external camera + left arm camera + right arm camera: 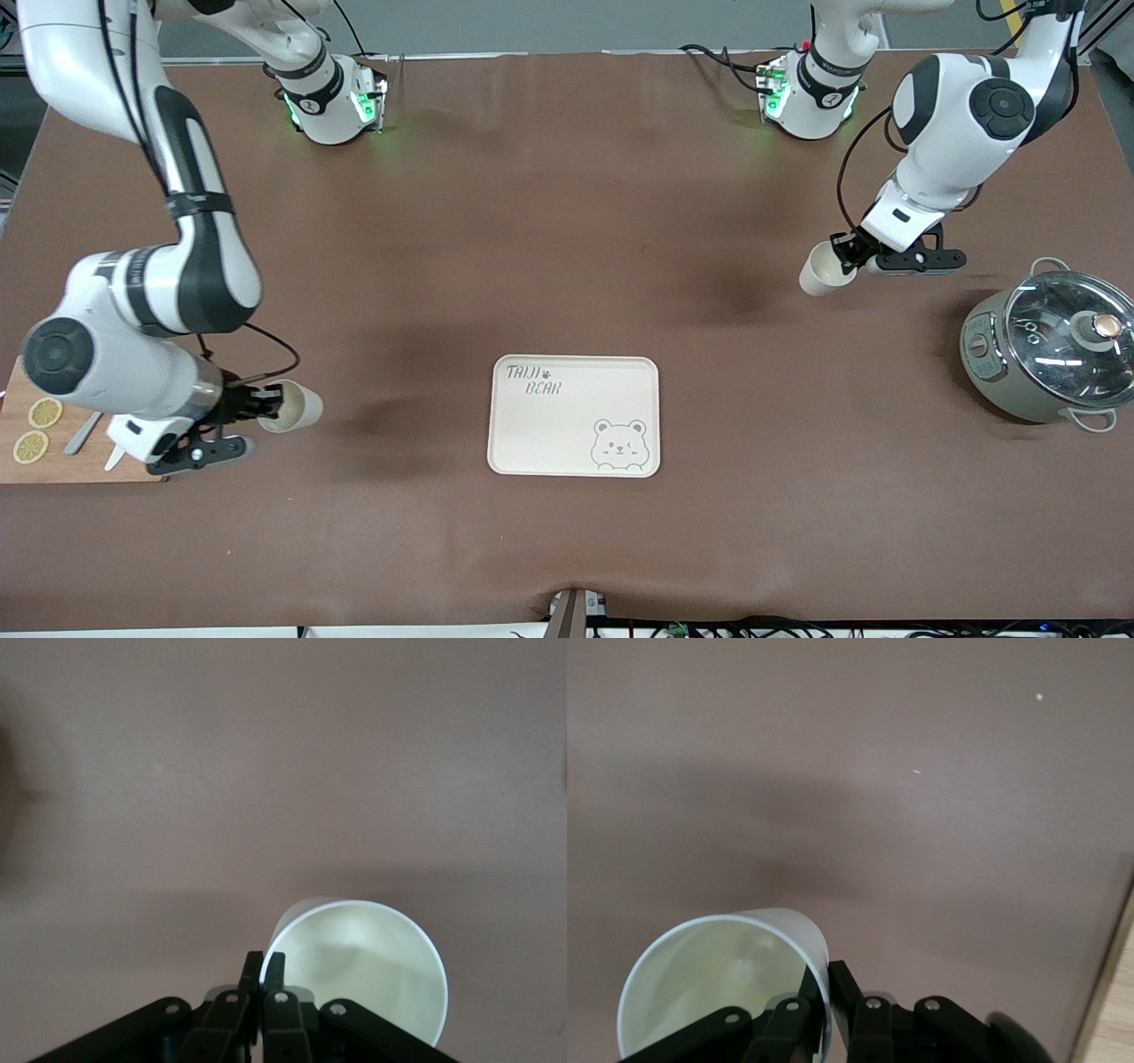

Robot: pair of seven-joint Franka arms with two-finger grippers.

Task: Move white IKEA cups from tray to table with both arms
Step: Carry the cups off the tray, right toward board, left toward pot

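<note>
Each gripper holds a white IKEA cup pinched by its rim, tilted, above the brown table. My left gripper (848, 251) is shut on one cup (822, 269) over the table toward the left arm's end, near the pot. In the left wrist view the gripper (263, 961) clamps the rim of that cup (372, 979). My right gripper (264, 408) is shut on the other cup (297, 406) over the table beside the cutting board. In the right wrist view the gripper (830, 979) clamps the wall of that cup (718, 983).
A cream bear-print tray (549, 425) lies between the two cups, nearer the front camera. A grey pot with a glass lid (1050, 350) stands at the left arm's end. A wooden board (53, 461) with lemon slices and a knife lies at the right arm's end.
</note>
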